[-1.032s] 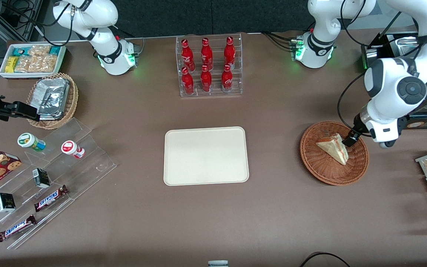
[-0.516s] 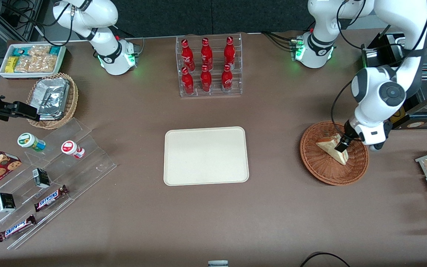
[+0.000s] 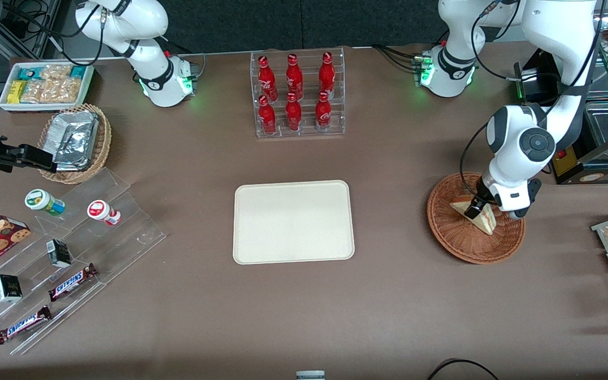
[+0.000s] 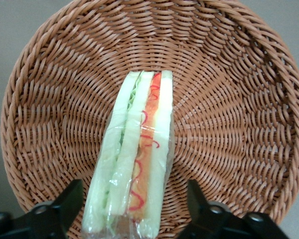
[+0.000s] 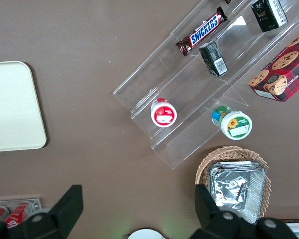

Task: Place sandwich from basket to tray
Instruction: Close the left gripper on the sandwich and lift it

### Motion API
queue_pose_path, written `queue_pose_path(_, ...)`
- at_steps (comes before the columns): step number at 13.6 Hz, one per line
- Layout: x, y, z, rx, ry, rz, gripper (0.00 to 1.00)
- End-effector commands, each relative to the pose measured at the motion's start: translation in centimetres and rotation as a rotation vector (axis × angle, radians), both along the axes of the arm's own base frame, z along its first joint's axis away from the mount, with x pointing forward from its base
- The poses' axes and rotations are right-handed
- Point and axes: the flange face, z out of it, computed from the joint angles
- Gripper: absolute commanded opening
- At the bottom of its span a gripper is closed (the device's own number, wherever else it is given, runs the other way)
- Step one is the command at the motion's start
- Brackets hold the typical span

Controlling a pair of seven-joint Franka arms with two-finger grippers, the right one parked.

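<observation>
On the brown table, the gripper (image 3: 474, 210) hangs, fingers (image 4: 65, 206) spread, astride the sandwich (image 4: 134, 164) in the basket (image 4: 249, 124).

Basket (image 4: 229, 74) is woven of reddish-brown wicker, ribbed and rough, with a slight sheen. Sandwich (image 4: 134, 164) is wrapped in clear, glossy plastic film; pale bread beneath looks soft and matt. Gripper (image 4: 132, 211), poised over the sandwich in the basket, is fitted with matt black fingers (image 4: 65, 204), set wide apart. Tray (image 3: 293, 221) is seen as smooth, matt cream plastic. Table (image 3: 388, 306) is covered in a dull brown, matt surface.
</observation>
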Motion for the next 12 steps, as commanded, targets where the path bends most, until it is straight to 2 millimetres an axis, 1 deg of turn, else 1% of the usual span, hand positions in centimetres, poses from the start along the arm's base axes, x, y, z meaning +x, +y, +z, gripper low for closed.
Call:
queue_pose_path(1,0.3,0.1,0.3,0.008,-0.010,-0.006,0.01)
queue_pose_path(2,0.3,0.0,0.9,0.009,-0.003,-0.009,0.00)
queue_pose_path(3,0.2,-0.4,2.1,0.022,0.013,-0.028,0.00)
queue_pose_path(4,0.3,-0.8,3.9,0.046,0.033,-0.051,0.00)
queue_pose_path(5,0.4,-2.3,6.7,0.064,0.072,-0.078,0.00)
queue_pose_path(6,0.7,-3.6,8.9,0.077,0.114,-0.098,0.00)
queue_pose_path(7,1.3,-5.6,12.1,0.090,0.148,-0.132,0.00)
queue_pose_path(9,2.5,-9.6,17.7,0.100,0.168,-0.180,0.00)
queue_pose_path(10,2.7,-11.2,19.7,0.094,0.168,-0.199,0.00)
queue_pose_path(11,3.4,-14.3,21.5,0.083,0.152,-0.242,0.00)
queue_pose_path(12,3.8,-17.5,22.4,0.059,0.150,-0.276,0.00)
